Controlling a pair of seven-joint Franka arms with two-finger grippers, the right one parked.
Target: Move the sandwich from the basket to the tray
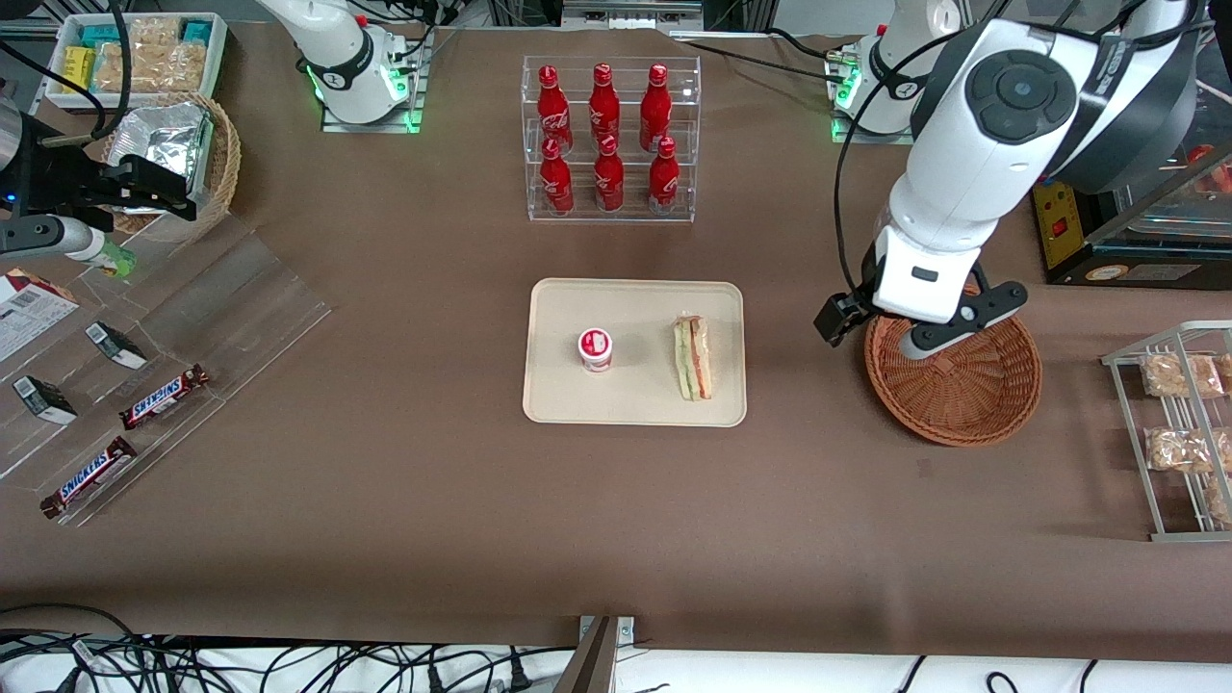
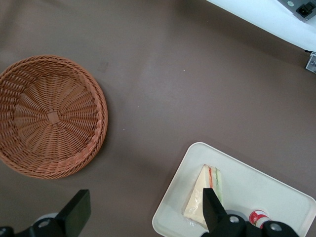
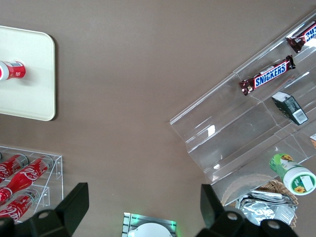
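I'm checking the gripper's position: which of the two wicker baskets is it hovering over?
The reddish-brown woven basket, empty, beside the tray. The open gripper hangs above its rim. The paler foil-lined basket sits toward the parked arm's end.

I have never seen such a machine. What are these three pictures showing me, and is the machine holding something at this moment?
You see two robot arms at a brown table. One picture looks from the front; the other two come from cameras on each arm's wrist. The working arm's end effector hangs above the round wicker basket, its two fingers open, holding nothing. The basket has nothing in it. The wrapped sandwich already lies on the beige tray, beside a small red-and-white cup. Farther from the front camera stands a clear rack of red bottles. Chocolate bars lie on clear shelves toward the parked arm's end, and bagged snacks on a wire rack toward the working arm's.
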